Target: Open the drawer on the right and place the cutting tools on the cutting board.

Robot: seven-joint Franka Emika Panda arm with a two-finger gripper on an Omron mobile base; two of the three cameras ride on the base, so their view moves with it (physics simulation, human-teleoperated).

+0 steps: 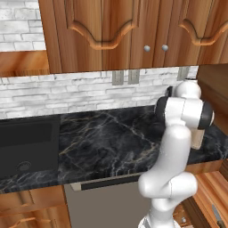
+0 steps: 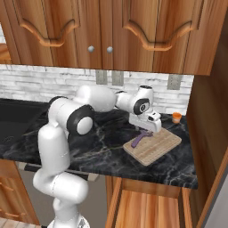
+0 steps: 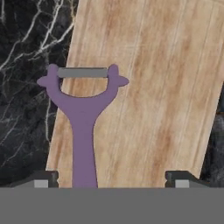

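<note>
A purple-handled cutting tool [image 3: 83, 127] with a grey blade across its forked head lies flat on the tan cutting board [image 3: 166, 87], near the board's left edge. My gripper [image 3: 112, 179] hovers just above it, open. Its two fingertips [image 3: 41, 179] stand wide apart on either side of the handle and do not press it. From the right base, the gripper [image 2: 143, 130] hangs over the tool [image 2: 139, 139] on the board [image 2: 158, 144]. The drawer [image 2: 147, 205] stands pulled out below the counter, with light orange wood showing inside. It appears again [image 1: 213, 191] at the lower right.
A small orange cup [image 2: 177, 117] stands on the black marble counter [image 2: 107, 147] behind the board, by the right wall. A dark sink [image 1: 26, 142] lies at the left. Carved cabinet doors [image 2: 102, 31] hang overhead. A thin grey object [image 1: 217, 215] rests in the drawer.
</note>
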